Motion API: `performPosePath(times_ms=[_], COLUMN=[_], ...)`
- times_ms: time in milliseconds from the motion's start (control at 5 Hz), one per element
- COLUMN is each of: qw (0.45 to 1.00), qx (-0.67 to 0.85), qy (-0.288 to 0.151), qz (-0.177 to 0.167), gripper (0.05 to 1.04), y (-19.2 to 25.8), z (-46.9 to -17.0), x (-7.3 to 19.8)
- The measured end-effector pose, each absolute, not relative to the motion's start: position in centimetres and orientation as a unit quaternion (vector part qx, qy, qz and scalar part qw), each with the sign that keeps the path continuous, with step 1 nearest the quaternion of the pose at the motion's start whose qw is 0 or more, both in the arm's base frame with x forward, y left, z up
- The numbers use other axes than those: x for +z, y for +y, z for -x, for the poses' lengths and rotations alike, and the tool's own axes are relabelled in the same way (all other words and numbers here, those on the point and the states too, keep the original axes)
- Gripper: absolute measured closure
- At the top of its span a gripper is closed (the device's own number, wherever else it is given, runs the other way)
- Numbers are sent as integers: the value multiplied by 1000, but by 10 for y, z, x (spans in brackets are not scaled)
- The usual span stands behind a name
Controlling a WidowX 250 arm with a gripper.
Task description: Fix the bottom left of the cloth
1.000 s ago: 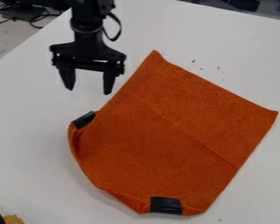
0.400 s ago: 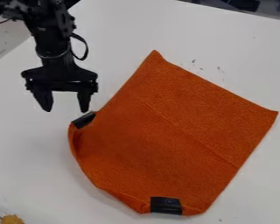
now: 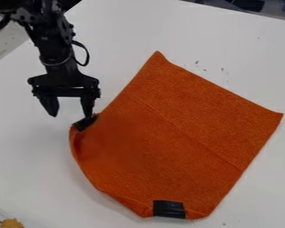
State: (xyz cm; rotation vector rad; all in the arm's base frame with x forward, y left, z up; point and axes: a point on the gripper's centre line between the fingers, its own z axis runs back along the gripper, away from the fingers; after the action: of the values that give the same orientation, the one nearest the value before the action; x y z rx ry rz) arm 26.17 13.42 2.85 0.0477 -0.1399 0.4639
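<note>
1. The cloth [image 3: 168,138] lies on the table [image 3: 26,164], its lower-left side rounded and curled, its top corner pointed.
2. The gripper [image 3: 71,115] hangs at the cloth's upper left, fingers spread apart with nothing between them; one tip is at the cloth's left tag [image 3: 84,124], touching or just above, I cannot tell which.
3. A black patch [image 3: 168,209] sits on the cloth's bottom edge.
4. Dark specks [image 3: 223,69] lie just beyond the cloth's upper-right edge.
5. A yellowish thing [image 3: 13,223] is well apart, off the cloth's lower left.

Bright light (soft shadows).
</note>
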Motion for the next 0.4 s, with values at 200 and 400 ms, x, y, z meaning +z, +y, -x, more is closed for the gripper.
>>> performPosePath(times_ms=[200, 400], qw=[974, 975], qx=[219, 216], qy=[-56, -40], qz=[-15, -2], gripper=[83, 83], y=[137, 134], z=[-273, -275], x=[17, 14])
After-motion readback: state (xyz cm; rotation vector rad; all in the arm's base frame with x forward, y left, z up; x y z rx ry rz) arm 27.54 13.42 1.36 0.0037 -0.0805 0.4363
